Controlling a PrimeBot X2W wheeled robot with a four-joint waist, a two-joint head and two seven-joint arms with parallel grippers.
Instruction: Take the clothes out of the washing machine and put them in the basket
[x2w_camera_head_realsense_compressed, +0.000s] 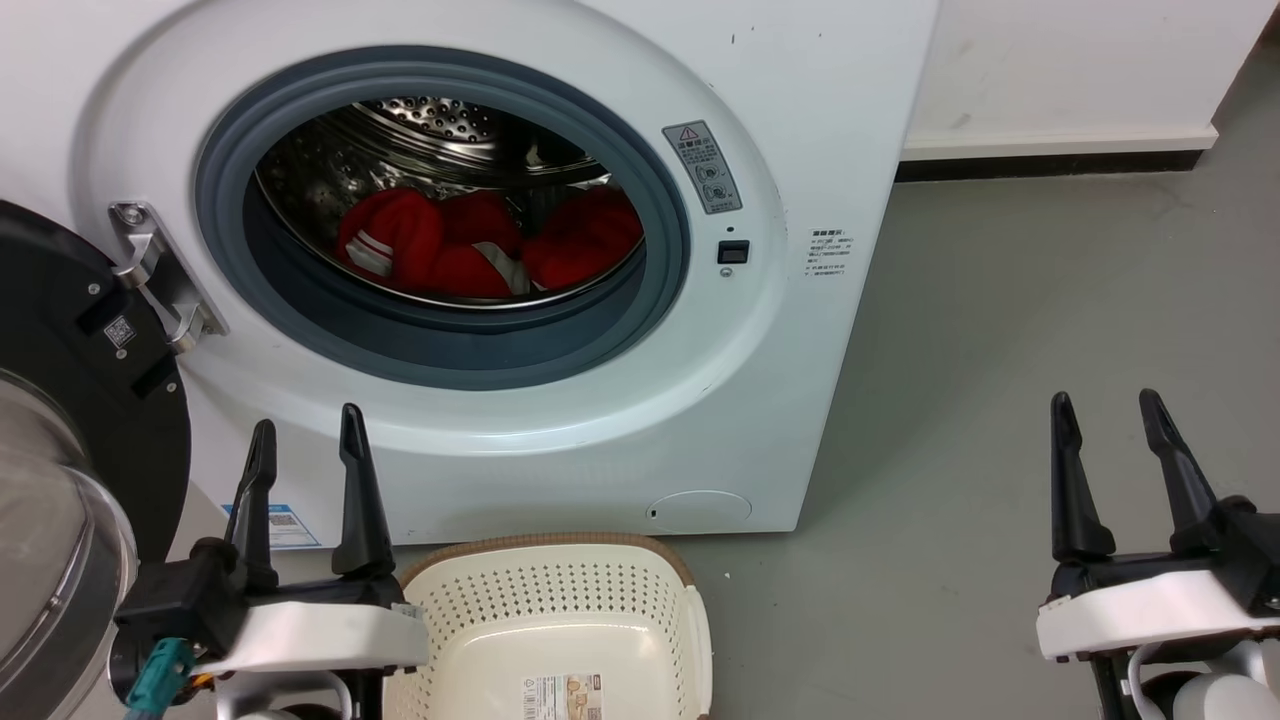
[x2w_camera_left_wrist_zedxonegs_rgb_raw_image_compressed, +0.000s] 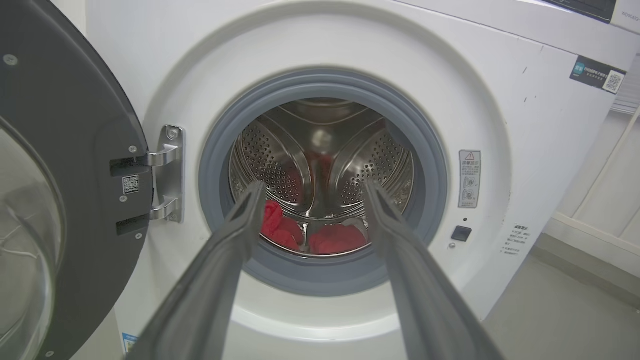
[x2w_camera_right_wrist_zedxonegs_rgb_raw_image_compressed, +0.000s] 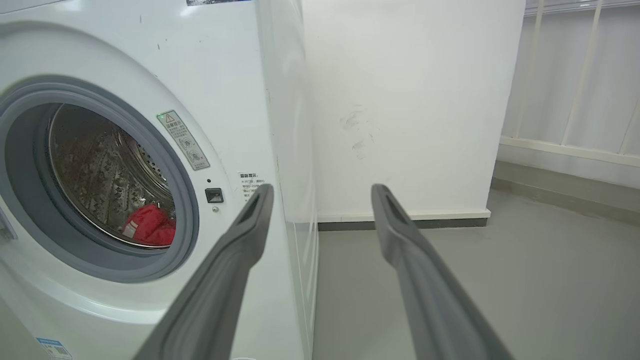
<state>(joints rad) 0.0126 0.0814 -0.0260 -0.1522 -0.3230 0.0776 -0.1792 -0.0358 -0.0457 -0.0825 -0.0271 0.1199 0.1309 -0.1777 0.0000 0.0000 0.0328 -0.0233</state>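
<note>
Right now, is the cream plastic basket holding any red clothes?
No, the cream perforated basket holds none; the red clothes lie in the steel drum.

Grey floor (x2w_camera_head_realsense_compressed: 1000, 350), white wall (x2w_camera_head_realsense_compressed: 1080, 60), black skirting strip (x2w_camera_head_realsense_compressed: 1050, 165) along its foot

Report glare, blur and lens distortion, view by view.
Head view: sharp, evenly lit, glints on the steel drum above the clothes. Left wrist view: left gripper's fingers blurred up close, red reflected in the drum. Right wrist view: right gripper's fingers soft, washing machine edge slightly bowed.
</note>
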